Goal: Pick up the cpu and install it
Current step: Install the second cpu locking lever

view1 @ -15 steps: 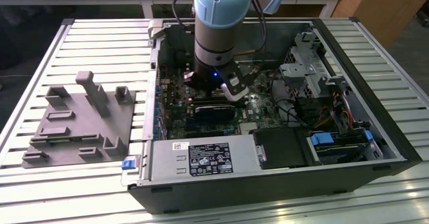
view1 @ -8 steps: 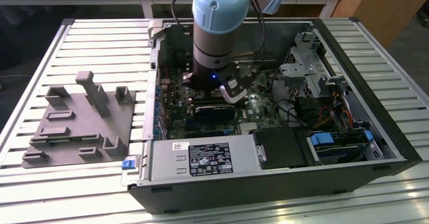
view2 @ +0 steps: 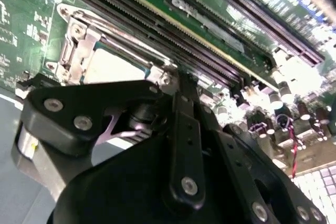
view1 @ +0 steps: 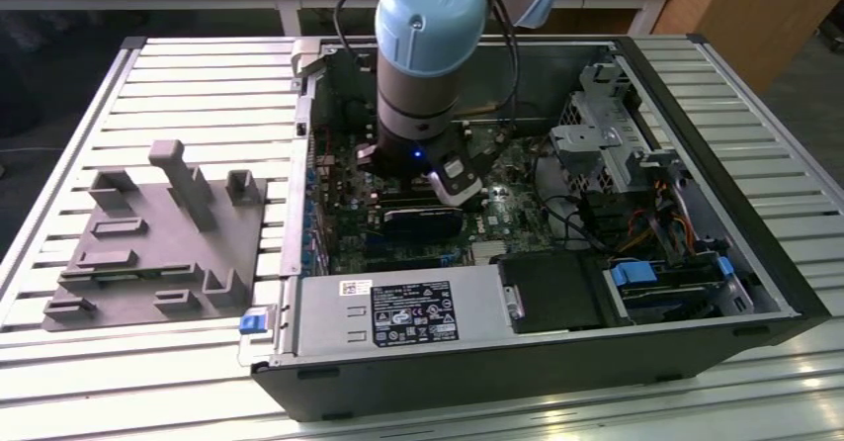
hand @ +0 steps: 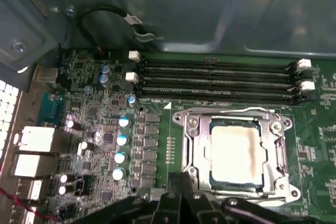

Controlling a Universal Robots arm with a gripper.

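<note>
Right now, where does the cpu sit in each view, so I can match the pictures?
Exterior view: I cannot make it out; the arm stands over that part of the motherboard.
First wrist view: the cpu lies flat in the socket frame, beside the memory slots.
Second wrist view: the cpu is partly behind the end effector.
Shared landmark: the memory slots.

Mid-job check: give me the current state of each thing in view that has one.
cpu: lying flat in its socket.
socket frame: around the cpu, metal edges showing.
memory slots: partly filled.
computer case: side open, lying on the table.
gripper: low over the motherboard, beside the socket.
grey fixture plate: unoccupied.
</note>
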